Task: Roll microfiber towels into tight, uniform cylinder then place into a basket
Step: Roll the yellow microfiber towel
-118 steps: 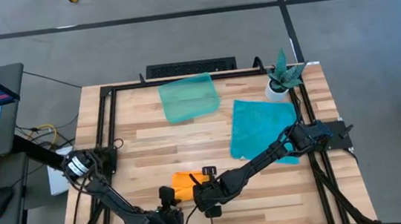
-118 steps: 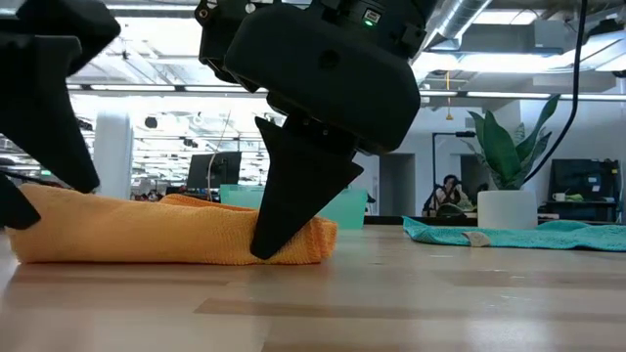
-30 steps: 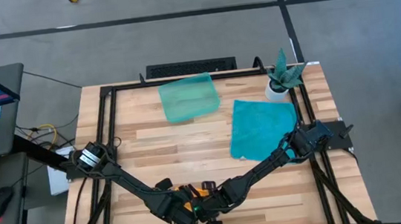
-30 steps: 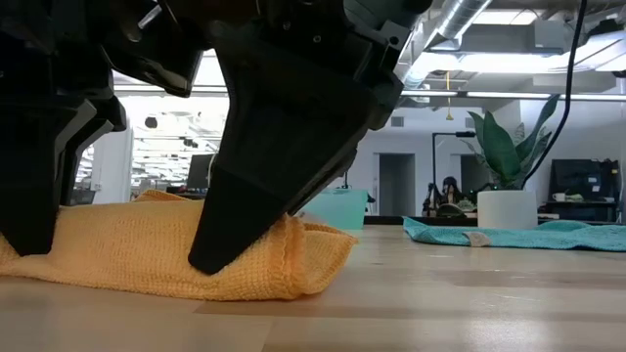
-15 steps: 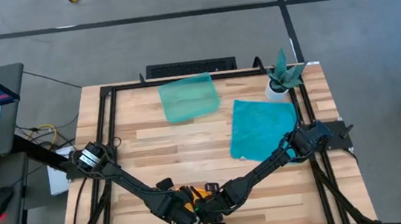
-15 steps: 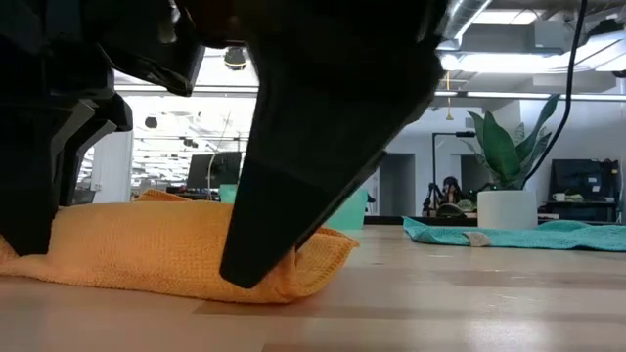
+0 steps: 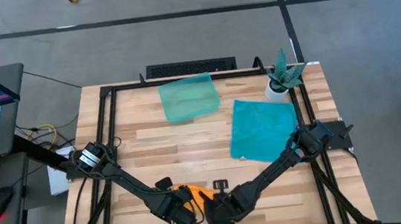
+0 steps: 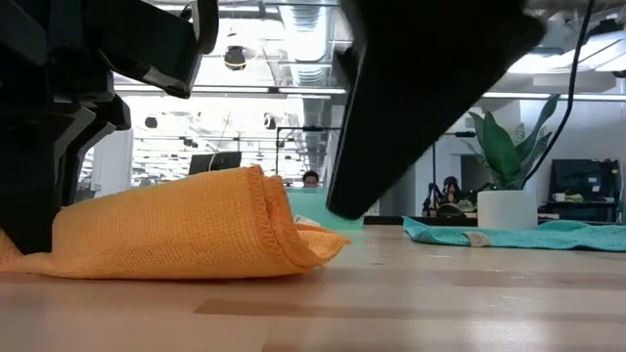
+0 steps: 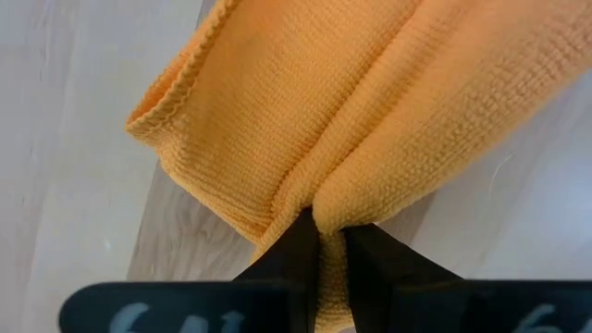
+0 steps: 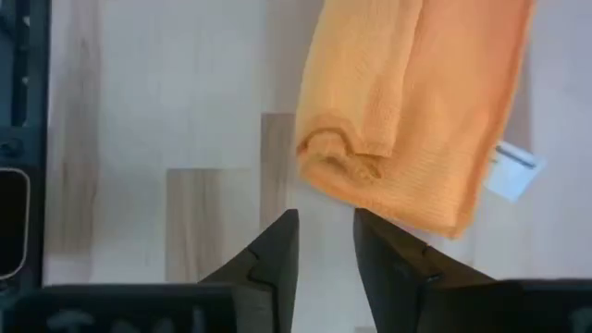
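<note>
The orange towel [image 7: 194,195] lies loosely rolled on the table near its near edge, a white tag [image 10: 513,171] showing at one end. My left gripper [image 9: 324,236] is shut on it. My right gripper [image 10: 324,227] hangs open just off the roll's other end [image 10: 338,166], lifted clear of the table [image 8: 421,108]. The teal towel [image 7: 262,128] lies flat at the right. The pale-green basket [image 7: 188,97] stands at the far middle. My left gripper pinches a gathered fold of the orange roll [image 9: 328,208] between its two fingers, several layers together. The fingers come from above, pointing down. The roll [image 8: 176,230] rests on the table, bulging up beside the fingers.
A small white pot with a green plant [image 7: 283,79] stands at the far right corner. Black frame rails [image 7: 106,137] run along the table's left, right and far sides. Bare wood lies between the orange towel and the basket.
My right gripper has come off the orange towel's end, rising and drawing back toward the near edge. The freed end has sprung up and loosened, while the end under my left gripper has stayed where it was.
</note>
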